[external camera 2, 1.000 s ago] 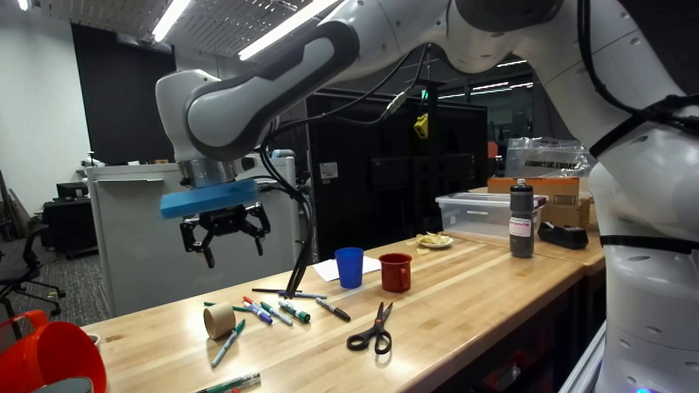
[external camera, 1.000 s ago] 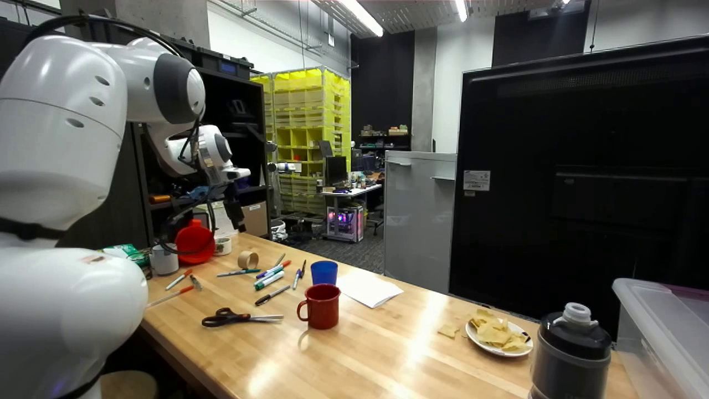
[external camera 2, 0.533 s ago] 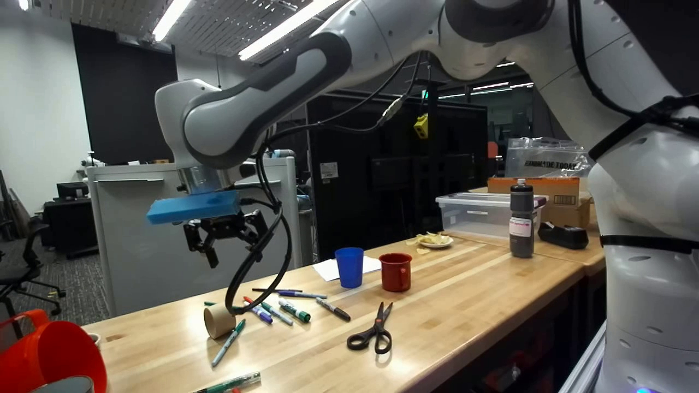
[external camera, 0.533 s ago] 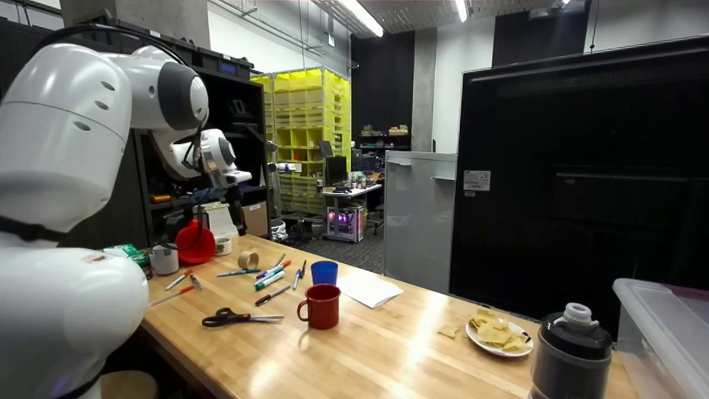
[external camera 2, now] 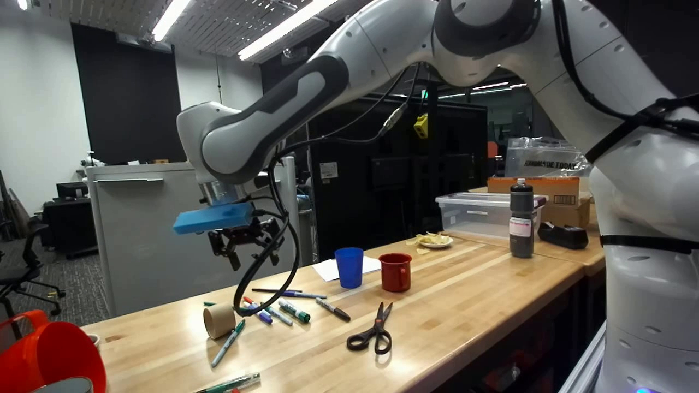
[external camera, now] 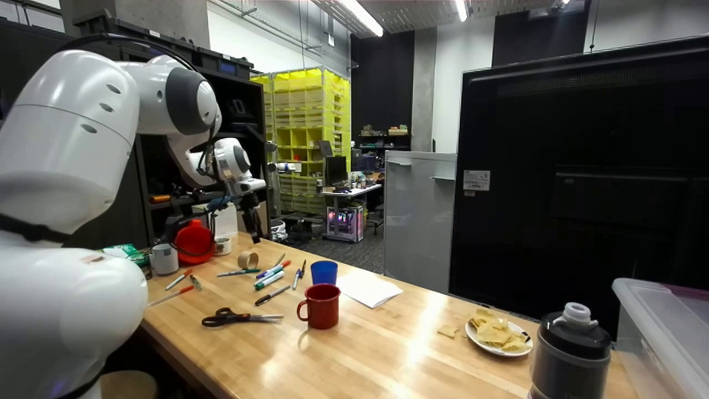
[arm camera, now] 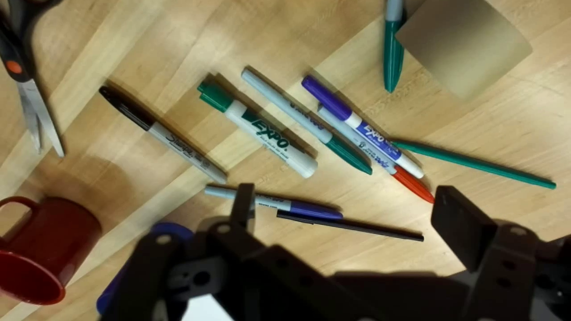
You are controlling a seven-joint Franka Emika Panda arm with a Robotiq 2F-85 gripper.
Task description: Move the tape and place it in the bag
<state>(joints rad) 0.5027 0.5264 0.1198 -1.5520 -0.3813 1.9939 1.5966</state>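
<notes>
Brown tape roll (external camera 2: 223, 320) lying on curved side, below and to near left of gripper (external camera 2: 254, 260) in exterior view; gripper hanging spread wide, holding nothing.

A robotics lab, it seems — a jointed white robot arm (external camera 2: 382, 46) beside a wooden tabletop (external camera: 388, 349). Beyond, in an exterior view, stand a yellow bin rack (external camera: 299, 113), a desk (external camera: 361, 191) with a monitor (external camera: 335, 170), and a computer tower (external camera: 344, 223) lit inside

A ceiling tube (external camera: 362, 17) blazes at twelve o'clock in an exterior view, glare bleaching the bench (external camera: 420, 343) at five; wrist-view markers (arm camera: 267, 135) cast soft shadows.
</notes>
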